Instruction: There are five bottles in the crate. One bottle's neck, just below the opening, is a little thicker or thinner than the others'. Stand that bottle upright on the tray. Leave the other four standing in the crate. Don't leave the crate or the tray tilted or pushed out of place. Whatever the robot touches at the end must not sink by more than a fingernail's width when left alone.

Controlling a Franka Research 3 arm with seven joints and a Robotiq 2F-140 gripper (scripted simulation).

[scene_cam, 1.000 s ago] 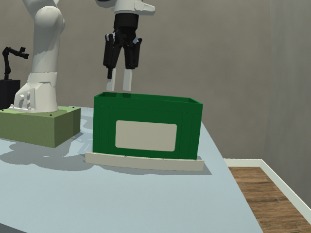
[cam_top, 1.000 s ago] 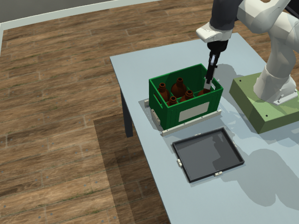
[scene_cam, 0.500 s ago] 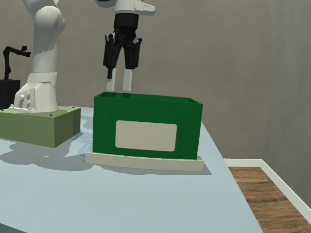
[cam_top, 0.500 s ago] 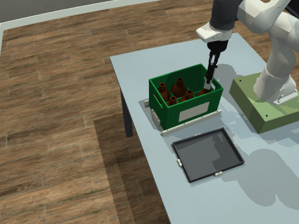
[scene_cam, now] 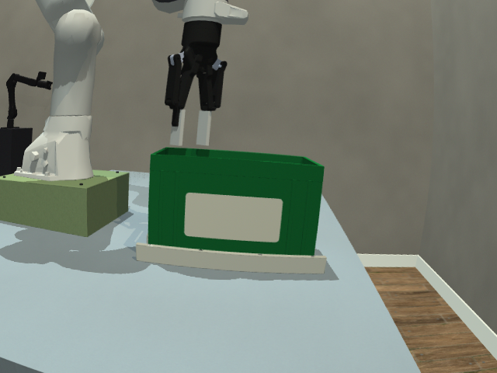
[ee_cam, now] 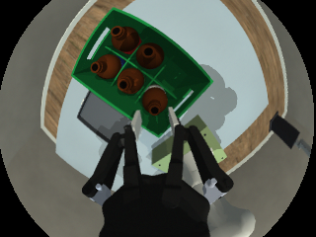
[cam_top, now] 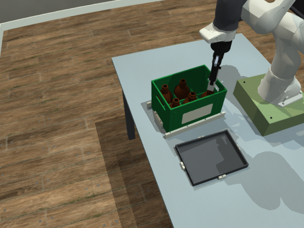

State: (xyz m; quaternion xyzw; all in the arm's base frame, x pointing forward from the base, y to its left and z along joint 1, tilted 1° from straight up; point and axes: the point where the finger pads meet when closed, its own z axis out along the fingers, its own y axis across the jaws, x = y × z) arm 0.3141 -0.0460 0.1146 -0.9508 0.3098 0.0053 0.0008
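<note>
We saw the gripper (cam_top: 211, 87) (scene_cam: 189, 144) (ee_cam: 154, 115) pointing down, partly open, its two pale fingertips apart with nothing held between them. From the exterior they hung above the crate's rim; from the top they overlapped the nearest bottle (cam_top: 205, 95) (ee_cam: 155, 99) and hid its neck. Only the wrist view gave us that bottle's mouth, ahead of the fingers, and we could not tell whether they touched it.

The arm (cam_top: 288, 53) (scene_cam: 74, 76) (ee_cam: 232, 217) rose from a green block (cam_top: 245, 90) (scene_cam: 43, 208) (ee_cam: 167, 150), bent over, and came down to the gripper from above. Both the top and exterior views cut off its upper part.

All five brown bottles stood in the green crate (cam_top: 175, 118) (scene_cam: 168, 224) (ee_cam: 197, 75), whose walls hid their lower parts from the top and all of them from the exterior. The necks were too small for us to tell which was the odd one. The crate sat level behind a long pale rail (cam_top: 196, 123) (scene_cam: 228, 259). Near it, the dark tray (cam_top: 204, 159) (ee_cam: 101, 116) lay flat on the pale blue table (cam_top: 137, 68) (scene_cam: 200, 313) (ee_cam: 212, 39), partly hidden in the wrist view.
</note>
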